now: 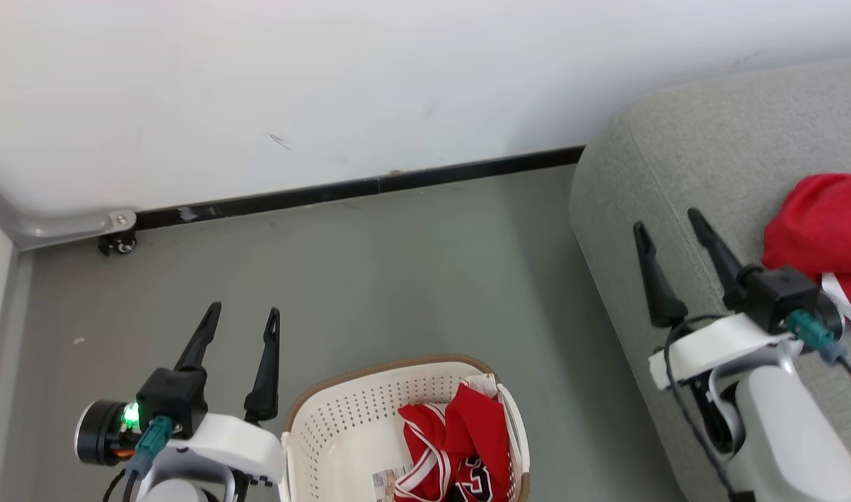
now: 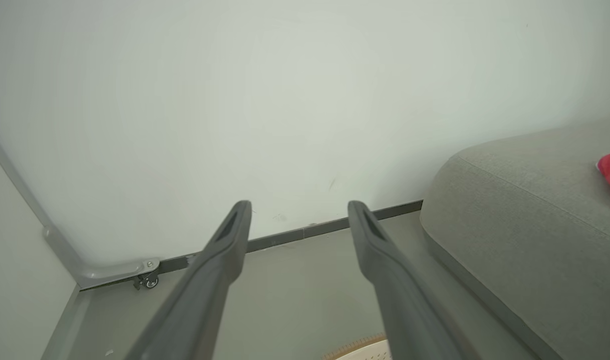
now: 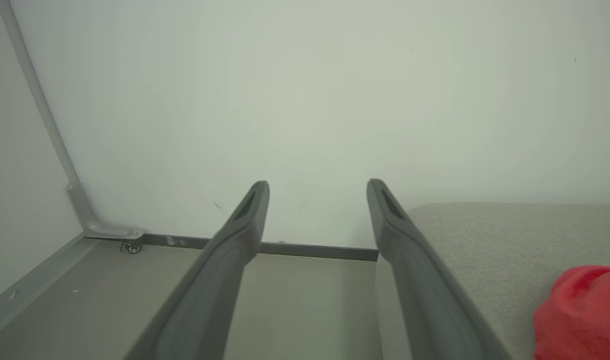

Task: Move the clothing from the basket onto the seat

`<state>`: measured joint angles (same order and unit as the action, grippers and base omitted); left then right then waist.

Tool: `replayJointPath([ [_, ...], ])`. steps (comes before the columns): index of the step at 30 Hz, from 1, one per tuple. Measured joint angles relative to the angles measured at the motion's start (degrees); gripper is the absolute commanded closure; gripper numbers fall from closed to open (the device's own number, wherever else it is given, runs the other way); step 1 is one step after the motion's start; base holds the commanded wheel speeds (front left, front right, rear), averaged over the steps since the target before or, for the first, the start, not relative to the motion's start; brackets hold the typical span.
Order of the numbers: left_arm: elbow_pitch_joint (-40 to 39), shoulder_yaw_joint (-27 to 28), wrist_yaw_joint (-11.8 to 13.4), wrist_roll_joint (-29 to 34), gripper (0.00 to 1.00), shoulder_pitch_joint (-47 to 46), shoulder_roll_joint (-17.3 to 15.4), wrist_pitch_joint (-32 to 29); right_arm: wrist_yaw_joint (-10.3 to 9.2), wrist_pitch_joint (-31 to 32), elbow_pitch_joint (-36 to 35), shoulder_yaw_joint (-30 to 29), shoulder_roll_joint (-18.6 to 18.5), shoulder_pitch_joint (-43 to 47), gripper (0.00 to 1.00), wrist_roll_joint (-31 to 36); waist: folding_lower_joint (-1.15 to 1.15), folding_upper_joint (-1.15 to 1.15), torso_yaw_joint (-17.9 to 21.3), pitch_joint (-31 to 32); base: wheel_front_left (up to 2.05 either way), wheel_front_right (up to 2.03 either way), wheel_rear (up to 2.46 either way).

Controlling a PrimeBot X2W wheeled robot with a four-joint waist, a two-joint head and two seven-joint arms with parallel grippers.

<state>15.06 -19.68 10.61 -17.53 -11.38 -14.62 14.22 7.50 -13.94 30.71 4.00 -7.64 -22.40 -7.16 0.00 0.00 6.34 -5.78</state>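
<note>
The basket (image 1: 341,425) stands nearest, on the floor (image 1: 411,265), and a red jersey (image 1: 467,439) lies crumpled against its right wall. I judge that the step in hand is to fetch this jersey. It is better to come down from above onto the middle of the heap, pinch a thick fold and not the perforated wall, then lift it clear over the rim.

The left pincer (image 1: 245,308) hangs just beside the basket's left rim, released and empty, with the jersey to its right and lower. The right pincer (image 1: 666,218), also spread and holding nothing, is over the left edge of the seat (image 1: 718,132), well apart from the basket. The other red garment (image 1: 822,223) lies on the seat beside that wrist.
</note>
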Motion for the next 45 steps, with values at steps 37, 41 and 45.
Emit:
replayJointPath([
  [37, -2.4, 0.8, 0.9, 0.2, 0.00, 11.4, -1.3, 0.0, -0.01, 0.5, -14.3, -4.7, 5.2, 22.8, 0.00, 3.8, 0.00, 0.00, -3.3, 9.1, 0.00, 0.00, 0.00],
  [41, -2.4, 1.3, 1.0, 0.2, 0.00, 11.4, -1.4, 0.0, 0.00, 0.9, -15.7, -3.2, 5.2, 23.6, 0.00, 2.1, 0.00, 0.00, -3.3, 9.1, 0.00, 0.00, 0.00],
  [45, -2.4, 1.7, 1.3, 0.2, 0.00, 11.4, -1.2, 0.0, 0.00, 1.2, -16.8, -2.5, 5.2, 24.0, 0.00, 1.5, 0.00, 0.00, -3.2, 9.1, 0.00, 0.00, 0.00],
])
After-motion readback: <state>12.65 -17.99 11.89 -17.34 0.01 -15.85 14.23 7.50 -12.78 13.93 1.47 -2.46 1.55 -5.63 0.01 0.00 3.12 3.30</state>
